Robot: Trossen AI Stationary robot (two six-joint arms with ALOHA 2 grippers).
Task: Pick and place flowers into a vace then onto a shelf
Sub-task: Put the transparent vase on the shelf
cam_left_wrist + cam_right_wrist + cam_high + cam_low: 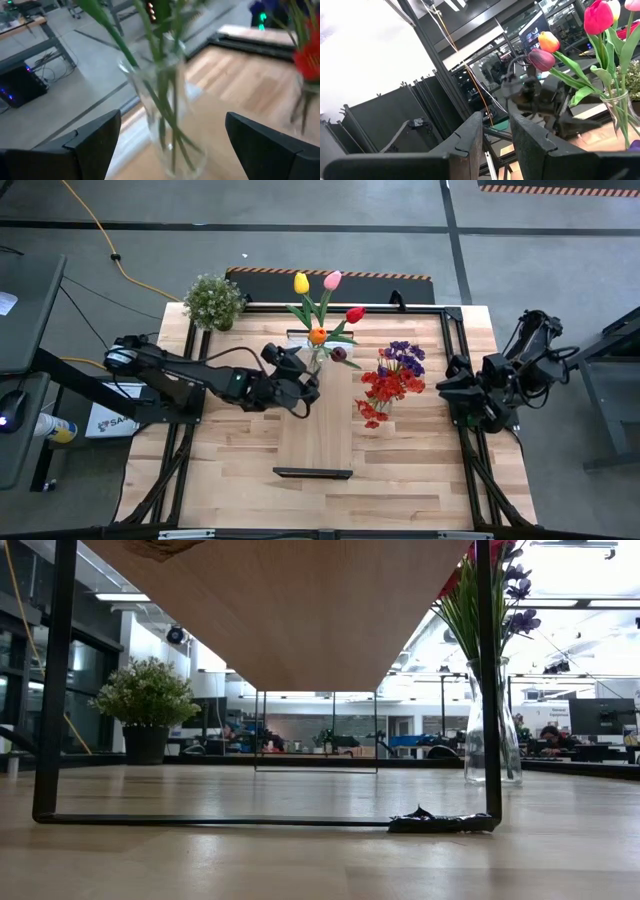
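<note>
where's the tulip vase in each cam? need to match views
High: tulip vase at the far end of the shelf, just ahead of the open left hand.
Low: not in view; only the other vase with purple blooms shows.
Left wrist: centre, glass body between the spread fingers.
Right wrist: right edge, glass under the tulips.
Shared landmark: the orange tulip.

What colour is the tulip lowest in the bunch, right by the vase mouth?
Dark purple, just above the vase; the right wrist view shows it best.
</note>
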